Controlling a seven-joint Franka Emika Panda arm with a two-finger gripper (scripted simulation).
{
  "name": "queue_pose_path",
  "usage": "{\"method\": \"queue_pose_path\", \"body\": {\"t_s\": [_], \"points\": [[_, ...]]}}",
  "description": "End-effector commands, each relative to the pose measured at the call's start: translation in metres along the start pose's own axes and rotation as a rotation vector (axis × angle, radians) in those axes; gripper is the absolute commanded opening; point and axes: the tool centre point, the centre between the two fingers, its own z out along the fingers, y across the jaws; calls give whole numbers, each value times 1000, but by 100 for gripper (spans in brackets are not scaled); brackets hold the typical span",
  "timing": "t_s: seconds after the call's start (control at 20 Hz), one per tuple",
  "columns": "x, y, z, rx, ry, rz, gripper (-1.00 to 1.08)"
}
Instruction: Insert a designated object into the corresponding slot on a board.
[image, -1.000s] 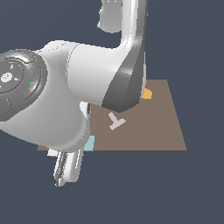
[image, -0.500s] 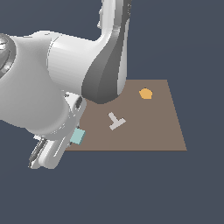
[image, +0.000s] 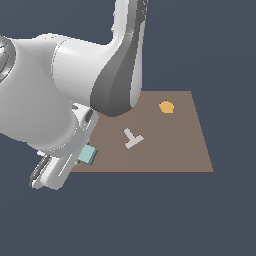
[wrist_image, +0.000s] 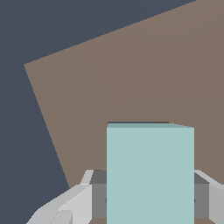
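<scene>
My gripper (wrist_image: 148, 181) is shut on the light teal rectangular block (wrist_image: 150, 175), with fingers (wrist_image: 70, 203) on both of its sides. In the exterior view the block (image: 88, 154) hangs at the brown board's (image: 170, 150) near corner, at the exterior view's left, and the gripper (image: 81, 153) and hand are half hidden behind my arm. Of the slot only a thin dark strip (wrist_image: 138, 123) shows at the block's far edge; the block covers the rest. I cannot tell whether the block touches the board.
A grey T-shaped piece (image: 133, 138) lies near the board's middle. An orange pentagon (image: 166, 107) lies near its far right corner. My bulky white arm links (image: 75, 75) cover the exterior view's left half. The board (wrist_image: 131, 78) fills most of the wrist view.
The arm links have swung up and away, uncovering more of the board. The hand with the teal block has shifted slightly towards the exterior view's left.
</scene>
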Motion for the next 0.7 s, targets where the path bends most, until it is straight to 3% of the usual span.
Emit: {"method": "queue_pose_path", "body": {"t_s": [0.0, 0.15, 0.2, 0.65], "points": [[0, 0, 4, 0, 0, 1, -100], [0, 0, 9, 1, -1, 1, -100], [0, 0, 9, 1, -1, 1, 100], [0, 0, 9, 1, -1, 1, 100]]}}
